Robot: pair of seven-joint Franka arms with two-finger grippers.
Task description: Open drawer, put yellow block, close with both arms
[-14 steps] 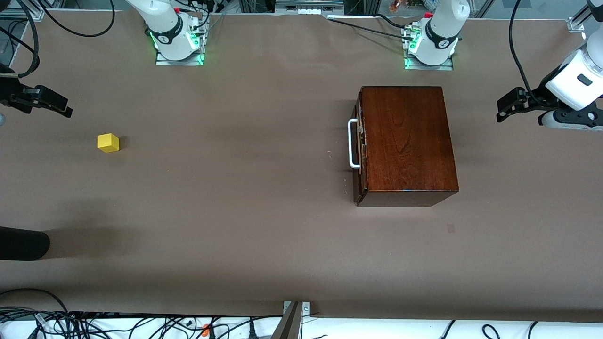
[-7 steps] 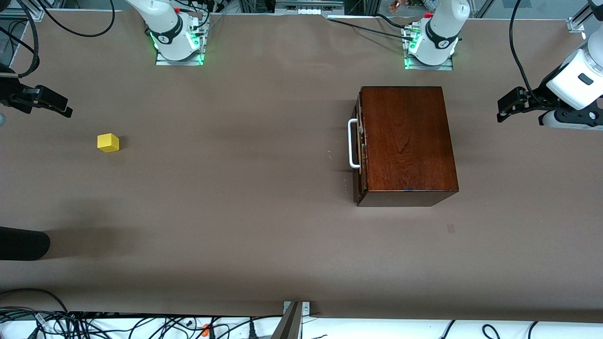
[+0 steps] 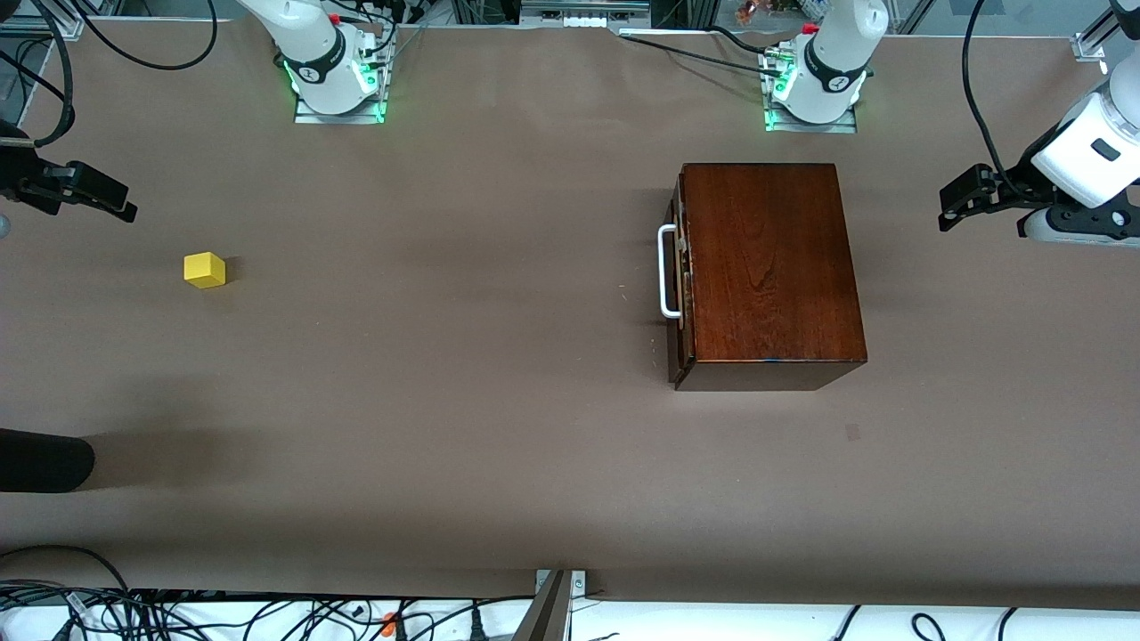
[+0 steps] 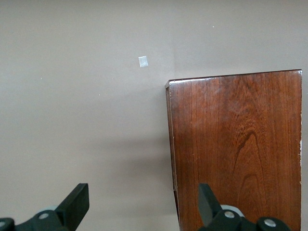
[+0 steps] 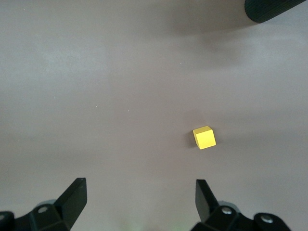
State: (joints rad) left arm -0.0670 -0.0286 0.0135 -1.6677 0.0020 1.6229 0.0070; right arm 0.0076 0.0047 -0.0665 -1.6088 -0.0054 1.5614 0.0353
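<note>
The dark-brown wooden box (image 3: 768,267) stands near the left arm's base, its drawer shut, with the white bar handle (image 3: 666,271) facing the right arm's end of the table. The yellow block (image 3: 205,270) lies alone on the table toward the right arm's end. My right gripper (image 3: 125,210) hangs open in the air beside the block, which shows in the right wrist view (image 5: 204,137) ahead of the empty open gripper (image 5: 139,190). My left gripper (image 3: 951,212) hangs open over the table beside the box. In the left wrist view the box's top (image 4: 240,144) lies past the open gripper (image 4: 142,195).
A black rounded object (image 3: 44,460) juts in at the table edge, nearer the front camera than the block, and also shows in the right wrist view (image 5: 276,8). A small pale mark (image 3: 852,432) is on the brown cover. Cables (image 3: 267,614) run along the front edge.
</note>
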